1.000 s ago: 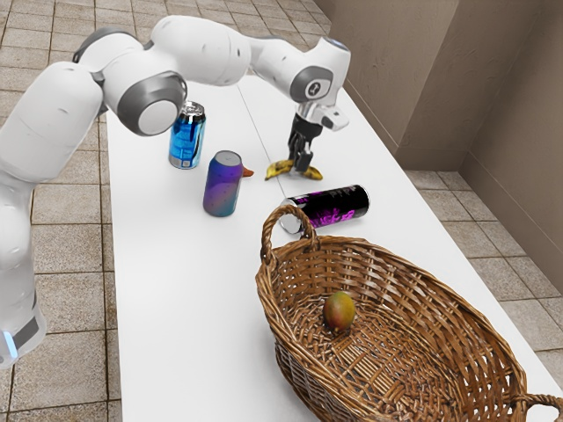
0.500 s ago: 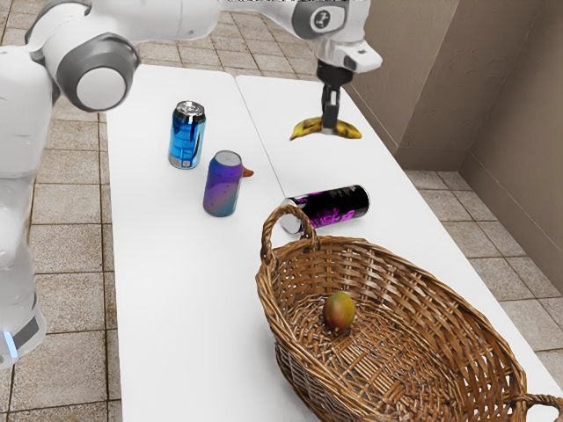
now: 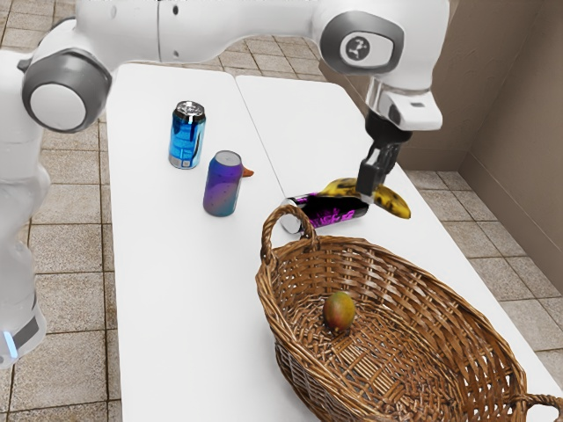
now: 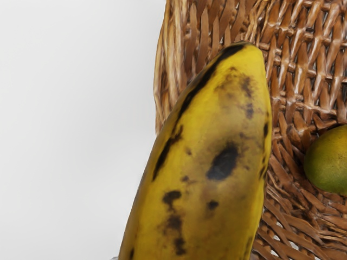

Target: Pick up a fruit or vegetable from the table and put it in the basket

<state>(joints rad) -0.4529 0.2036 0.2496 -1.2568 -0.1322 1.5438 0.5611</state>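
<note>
"What is the robot holding?"

"A banana [image 3: 393, 202], one whole fruit, up in the air. The gripper [image 3: 370, 188] at the end of the white arm [image 3: 220, 25] has its jaws clenched on it, around the middle of its length."

"Describe it to me."

"Ripe yellow, gently curved, and freckled. From here I see both ends reaching out past the jaws. The wrist view brings one end close: it narrows to a blunt tip, with a long black streak down one edge. A dark oval blotch sits on the broad face, smaller black spots are scattered beneath it, and the skin near the tip has a smoky brown bruise."

"And where is it?"

"By the wicker basket [image 3: 422, 277], near and higher than its rim. How much of it is over the opening, I cannot tell."

"What does the basket hold?"

"A mango [image 3: 339, 311], green and yellow with a reddish flush, on the woven bottom."

"And around the basket?"

"It stands on a white tabletop [image 3: 185, 308]. Just beside it a black can [image 3: 321, 215] with magenta lettering lies on its side. Farther from the basket a purple-and-blue can [image 3: 222, 186] stands upright, an orange tip [image 3: 247, 173] poking out behind it. Farthest from the basket is an upright bright blue can [image 3: 186, 139]."
</note>
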